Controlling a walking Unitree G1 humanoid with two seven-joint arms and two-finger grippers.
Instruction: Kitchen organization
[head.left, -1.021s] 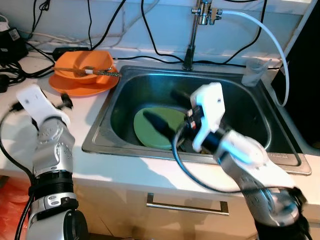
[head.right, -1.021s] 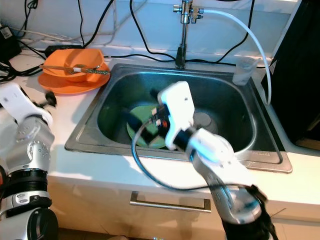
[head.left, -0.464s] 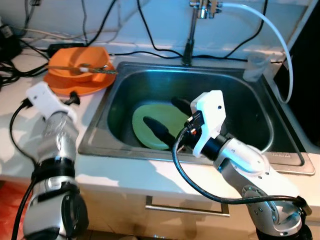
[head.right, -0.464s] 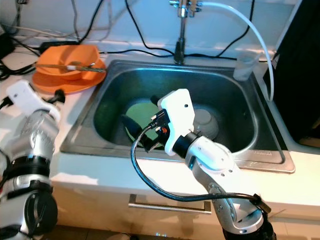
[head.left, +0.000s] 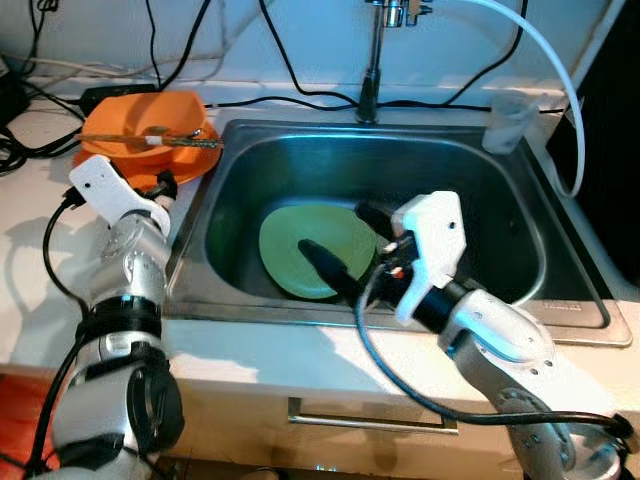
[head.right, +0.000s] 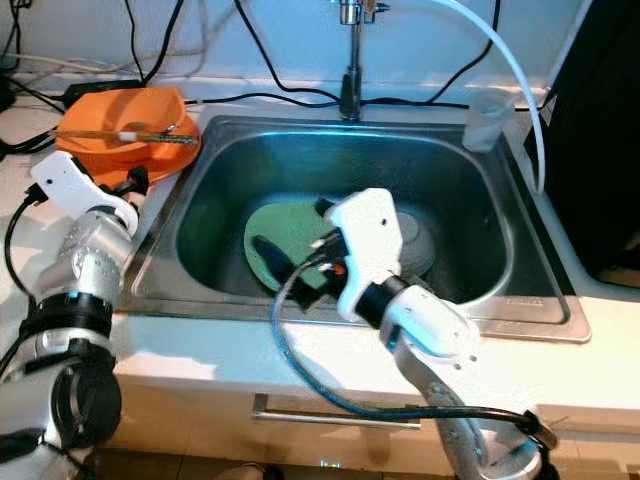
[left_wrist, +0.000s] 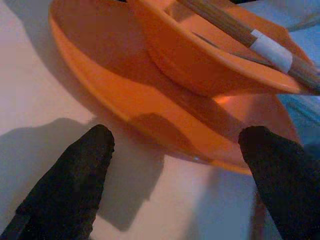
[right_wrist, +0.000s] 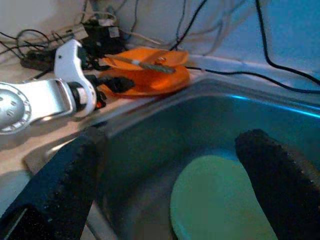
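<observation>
The right gripper (head.left: 345, 240) hangs over the steel sink (head.left: 520, 300) with its two black fingers (right_wrist: 280, 175) spread wide and nothing between them. The green plate (head.left: 310, 245) lies flat on the sink floor, directly beneath the fingertips and toward the sink's left side; whether a fingertip touches it cannot be told.

The left gripper (left_wrist: 175, 150) is at the sink's left rim, low over the white counter (head.left: 30, 230). Its fingers (left_wrist: 75, 170) are also wide apart and empty, and the near edge of the orange plate (left_wrist: 150, 120) lies in the gap just ahead of the tips. On that plate sits an orange bowl (left_wrist: 210, 65) with a wooden utensil (left_wrist: 240, 30) laid across it.

Behind the sink, a faucet (head.left: 375, 60) rises at the middle, black cables (head.left: 300, 95) run along the back of the counter, and a clear plastic cup (head.left: 505, 122) stands at the sink's far right corner beside a white hose (head.left: 560, 90).
</observation>
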